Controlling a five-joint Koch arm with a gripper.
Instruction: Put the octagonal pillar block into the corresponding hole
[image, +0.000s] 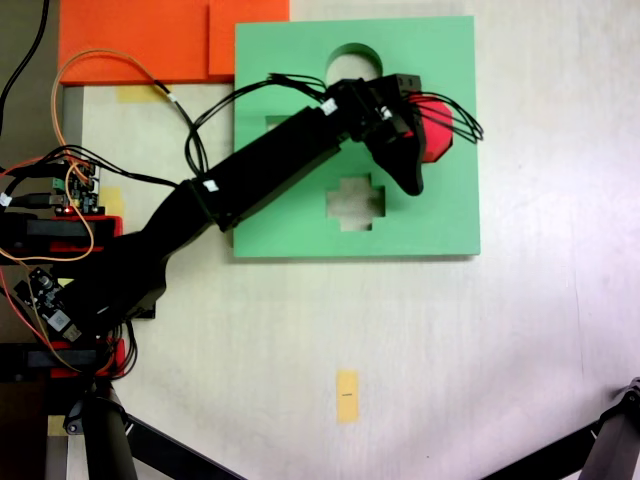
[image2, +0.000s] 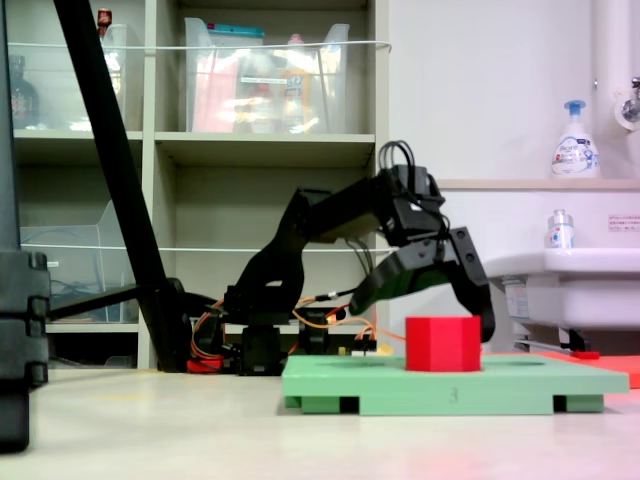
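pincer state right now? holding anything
Pincer: open, holding nothing. In the second exterior view its jaws straddle the red octagonal block, which stands on the green board.

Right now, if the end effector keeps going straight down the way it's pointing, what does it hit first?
Most likely the red block: the open end effector straddles it, fingers pointing down on either side. The fingertips themselves would probably meet the green board, though depth is unclear in the second exterior view.
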